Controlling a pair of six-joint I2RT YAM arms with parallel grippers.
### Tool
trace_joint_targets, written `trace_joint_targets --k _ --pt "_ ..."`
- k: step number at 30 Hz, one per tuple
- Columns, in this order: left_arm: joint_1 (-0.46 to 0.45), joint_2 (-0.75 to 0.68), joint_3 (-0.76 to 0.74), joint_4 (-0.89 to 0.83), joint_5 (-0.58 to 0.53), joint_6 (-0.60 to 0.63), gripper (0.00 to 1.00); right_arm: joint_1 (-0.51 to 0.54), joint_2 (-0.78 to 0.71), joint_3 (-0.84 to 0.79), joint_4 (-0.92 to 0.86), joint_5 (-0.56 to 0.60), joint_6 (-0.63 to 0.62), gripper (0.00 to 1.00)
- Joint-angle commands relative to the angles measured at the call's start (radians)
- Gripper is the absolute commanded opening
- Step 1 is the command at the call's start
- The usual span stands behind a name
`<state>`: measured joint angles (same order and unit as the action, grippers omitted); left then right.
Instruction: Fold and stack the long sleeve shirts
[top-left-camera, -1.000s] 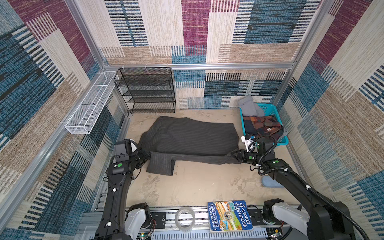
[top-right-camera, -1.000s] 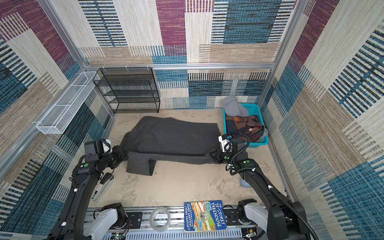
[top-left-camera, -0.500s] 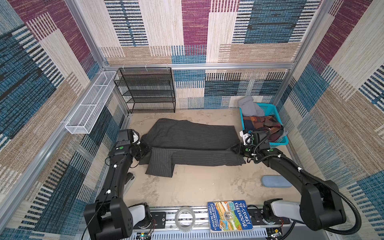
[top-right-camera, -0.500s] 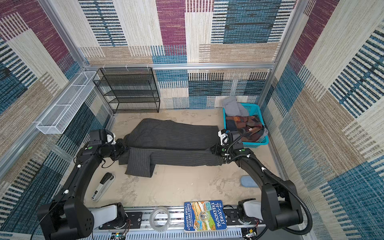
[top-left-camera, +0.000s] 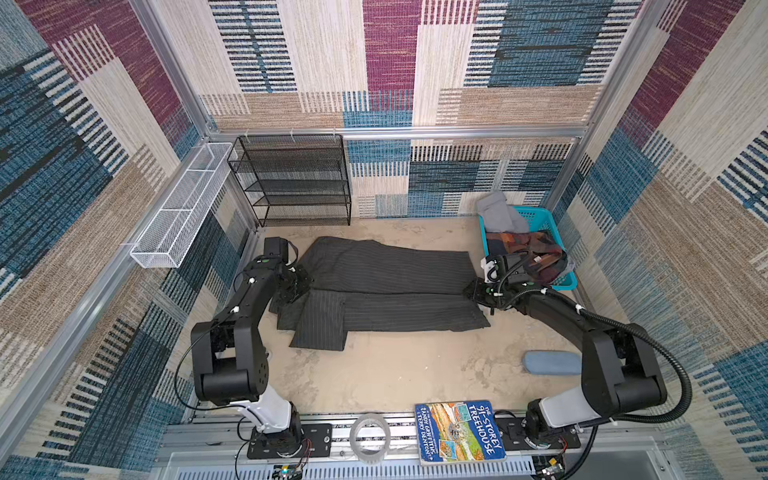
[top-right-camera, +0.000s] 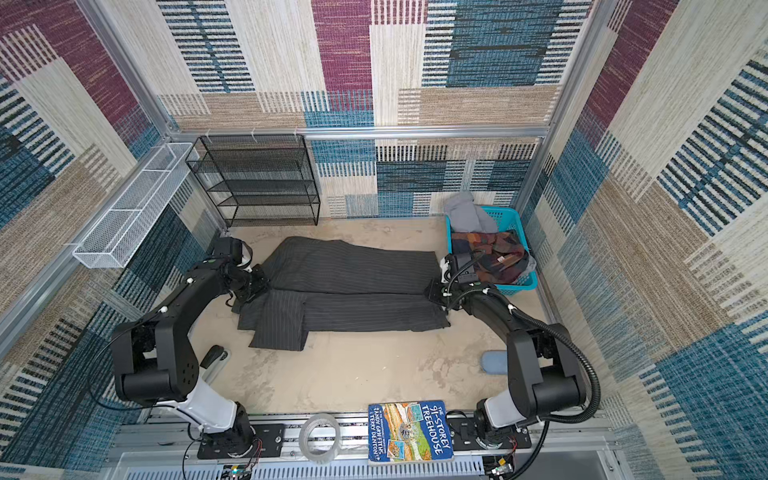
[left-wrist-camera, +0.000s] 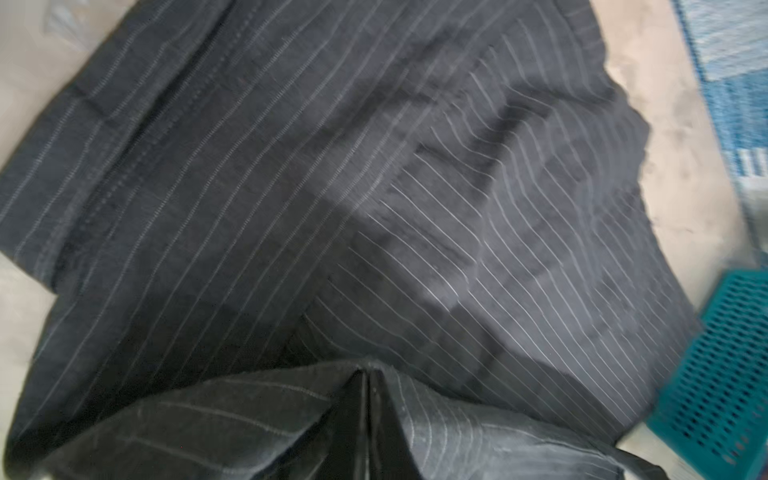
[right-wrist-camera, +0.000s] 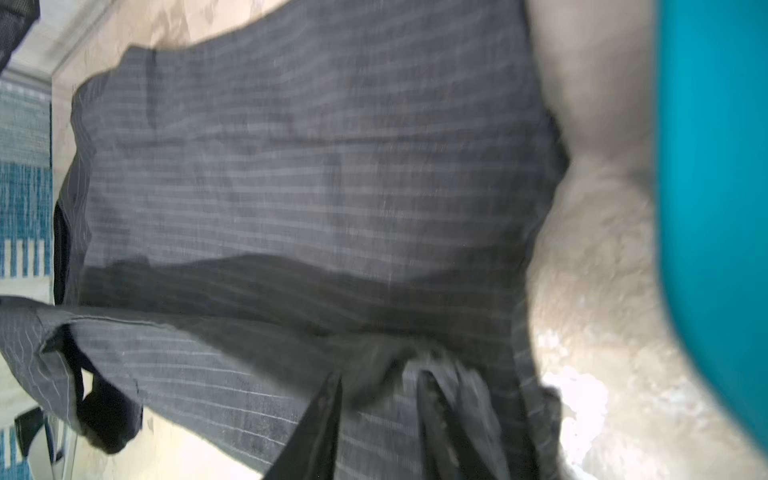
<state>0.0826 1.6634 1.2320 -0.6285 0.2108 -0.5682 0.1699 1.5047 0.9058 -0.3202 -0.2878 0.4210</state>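
Writing is carried by only 1 thing: the book at the near edge, on whose cover "THE 91-STOREY TREEHOUSE" and "ANDY GRIFFITHS & TERRY DENTON" can be read. A small white tag is seen on the clothes in the teal basket, but it is too small to be read.

The shirt is spread lengthwise across the far half of the table, between the 2 grippers, with its right end just beside the basket. It is charcoal cloth with thin pale pinstripes. Its near long edge is laid over onto the body, so that 2 long bands are formed with a straight line between them. At the left end a flap is turned toward the near side, its stripes running crosswise to the rest. In the left wrist view rows of stitching are shown along a hem of the shirt.

The left gripper is set at the shirt's left end. Only a narrow slit is seen between its fingers, and cloth is drawn up to the tips; whether it is clamped cannot be told.

The right gripper is set at the right end. Its fingers are parted, with bunched cloth of the shirt lying between them; the view is blurred.
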Motion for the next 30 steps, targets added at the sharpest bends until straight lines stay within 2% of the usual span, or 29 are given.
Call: trace_joint_targets --k 1,6,9,12,13,15,18,21,24,30 --pt "-0.001 0.037 0.075 -0.048 -0.054 0.024 0.37 0.002 0.02 0.058 -0.032 0.062 -0.008 0.42" --pt "-0.001 0.016 0.191 -0.115 -0.073 0.044 0.63 0.039 -0.031 0.1 -0.09 0.112 -0.009 0.46" --pt "-0.001 -0.029 0.215 -0.162 -0.073 0.066 0.64 0.123 -0.059 0.145 -0.153 0.188 0.003 0.46" --pt "0.0 -0.101 0.15 -0.17 -0.045 0.067 0.54 0.213 -0.071 0.137 -0.131 0.174 0.06 0.44" --pt "-0.002 -0.121 0.122 -0.169 -0.037 0.062 0.49 0.24 -0.069 0.125 -0.107 0.162 0.082 0.43" --pt "-0.001 -0.162 0.035 -0.154 -0.024 0.048 0.33 0.303 -0.049 0.104 -0.063 0.168 0.122 0.41" --pt "0.003 -0.196 -0.09 -0.092 -0.044 0.015 0.22 0.335 0.002 0.061 0.005 0.156 0.165 0.38" --pt "0.008 -0.172 -0.147 -0.036 -0.042 -0.016 0.18 0.335 0.04 0.032 0.049 0.181 0.171 0.37" --pt "0.012 -0.114 -0.143 -0.016 -0.055 -0.035 0.17 0.327 0.067 0.042 0.049 0.216 0.146 0.36" --pt "0.015 -0.022 -0.101 0.038 -0.118 -0.065 0.27 0.261 0.125 0.037 0.072 0.207 0.087 0.35"
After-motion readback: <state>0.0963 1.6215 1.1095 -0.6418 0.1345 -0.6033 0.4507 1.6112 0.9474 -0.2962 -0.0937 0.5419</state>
